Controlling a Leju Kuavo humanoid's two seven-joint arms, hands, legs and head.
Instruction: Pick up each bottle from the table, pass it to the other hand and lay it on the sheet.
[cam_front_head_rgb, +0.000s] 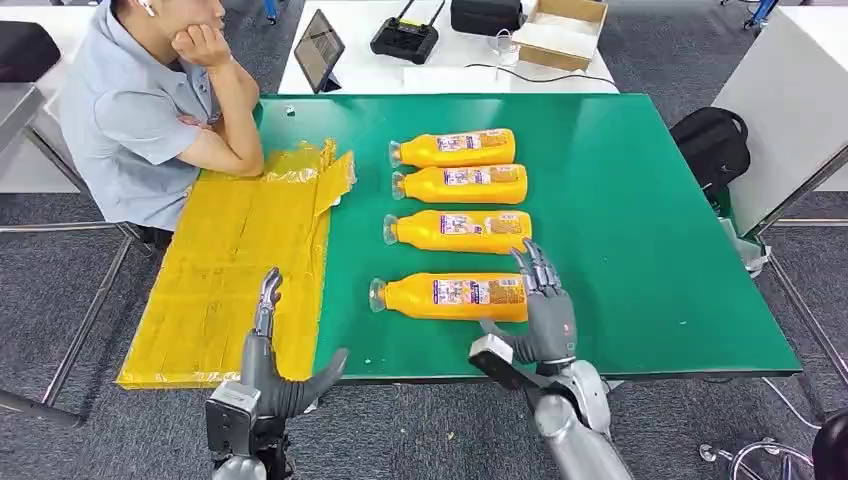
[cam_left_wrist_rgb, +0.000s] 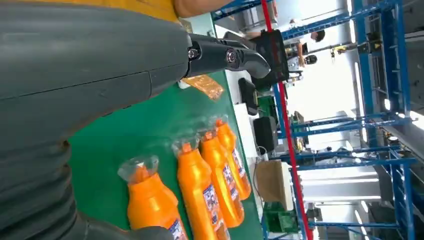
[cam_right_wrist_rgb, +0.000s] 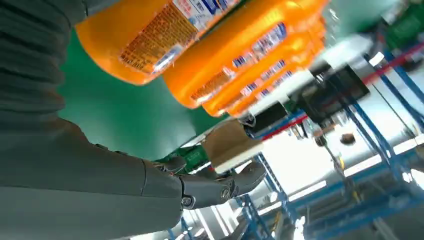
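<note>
Several orange bottles lie in a column on the green table (cam_front_head_rgb: 640, 200), caps pointing toward the sheet. The nearest bottle (cam_front_head_rgb: 452, 296) (cam_left_wrist_rgb: 150, 205) (cam_right_wrist_rgb: 150, 35) lies close to the front edge. My right hand (cam_front_head_rgb: 545, 305) is open beside this bottle's base end, fingers stretched out, thumb toward the table's edge, holding nothing. The yellow sheet (cam_front_head_rgb: 235, 270) covers the table's left part. My left hand (cam_front_head_rgb: 272, 360) is open over the sheet's near corner, fingers pointing away from me, empty. The other bottles (cam_front_head_rgb: 458, 230) (cam_left_wrist_rgb: 210, 190) (cam_right_wrist_rgb: 235, 65) lie farther back.
A person in a grey shirt (cam_front_head_rgb: 150, 110) sits at the table's far left, one forearm resting on the sheet's far end. A white table behind holds a tablet (cam_front_head_rgb: 318, 48), a controller (cam_front_head_rgb: 405, 40) and a cardboard box (cam_front_head_rgb: 560, 30). A black backpack (cam_front_head_rgb: 712, 145) sits right of the table.
</note>
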